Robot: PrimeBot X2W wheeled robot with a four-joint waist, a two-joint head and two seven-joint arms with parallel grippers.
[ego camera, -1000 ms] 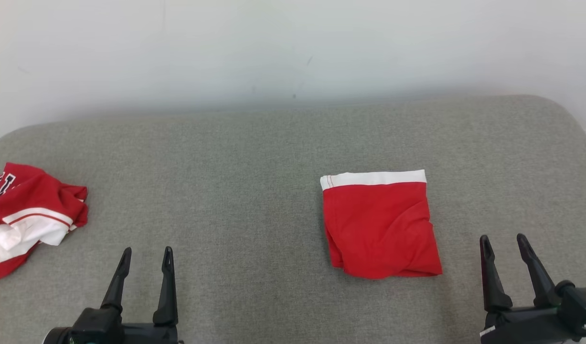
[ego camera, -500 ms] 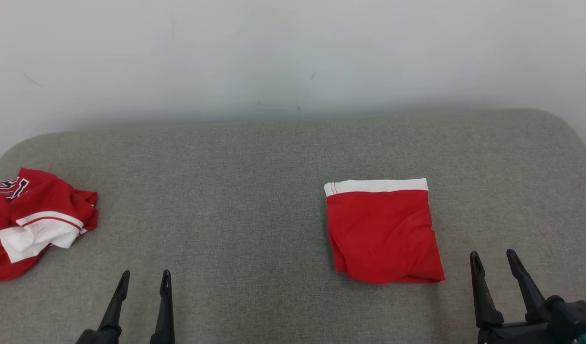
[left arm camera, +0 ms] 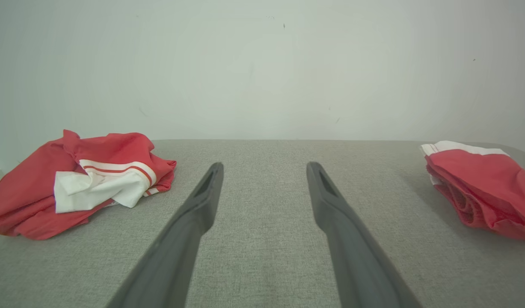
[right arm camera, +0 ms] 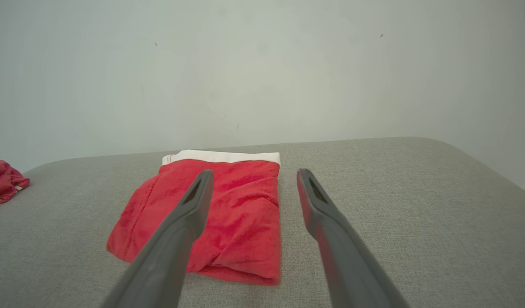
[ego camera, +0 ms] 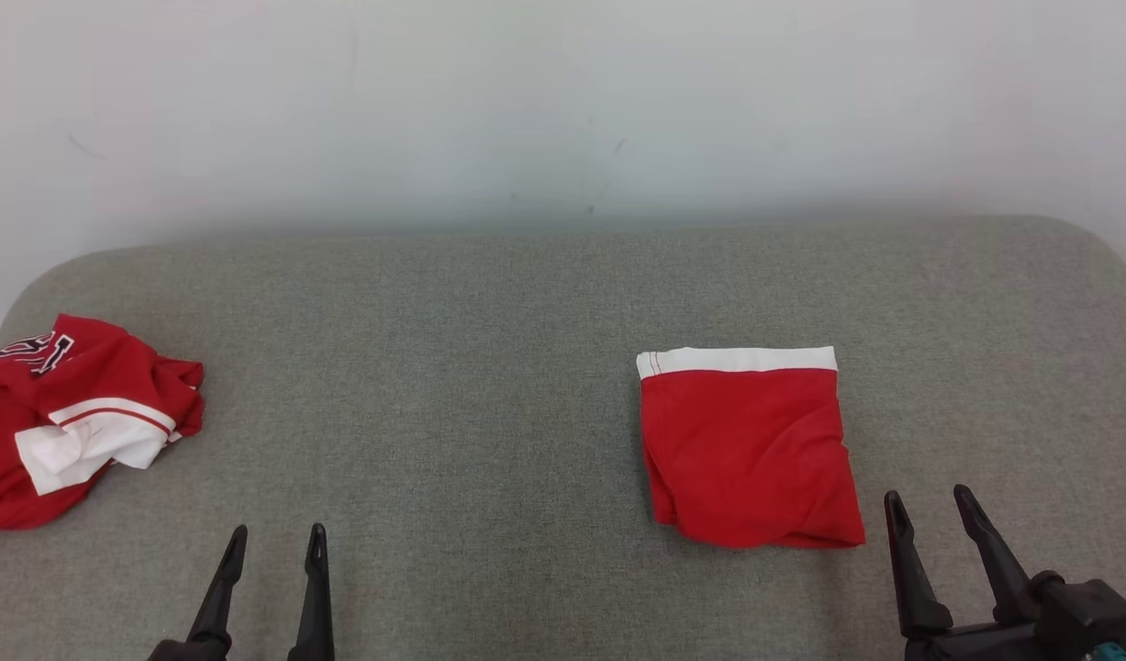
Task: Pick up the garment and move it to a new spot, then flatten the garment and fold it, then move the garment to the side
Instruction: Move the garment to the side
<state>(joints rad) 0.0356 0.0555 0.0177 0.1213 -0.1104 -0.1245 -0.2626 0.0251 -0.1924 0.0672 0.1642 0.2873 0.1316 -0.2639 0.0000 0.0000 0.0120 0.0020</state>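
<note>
Two sets stood spread, empty | crumpled garment [ego camera: 76, 422] lay on bench [ego camera: 489, 367], beyond-left of left fingers [ego camera: 317, 588] | folded garment [ego camera: 746, 450] just left of right fingers [ego camera: 908, 569] | judged soft, light, limp; a raised fold looked the likeliest hold.

I face one pale wall [ego camera: 563, 92], plain, faintly scuffed; one grey woven-fabric cushion [ego camera: 480, 367], rounded corners, meeting it. Light soft, even.

A grey fabric surface [ego camera: 489, 303] before a white wall [ego camera: 563, 92] holds a folded red garment [ego camera: 746, 459], white band along its far edge, right of centre, and a crumpled red and white garment [ego camera: 76, 422] at far left. The left gripper [ego camera: 278, 532] and right gripper [ego camera: 927, 496] rise from the bottom edge, fingers spread, holding nothing.
</note>
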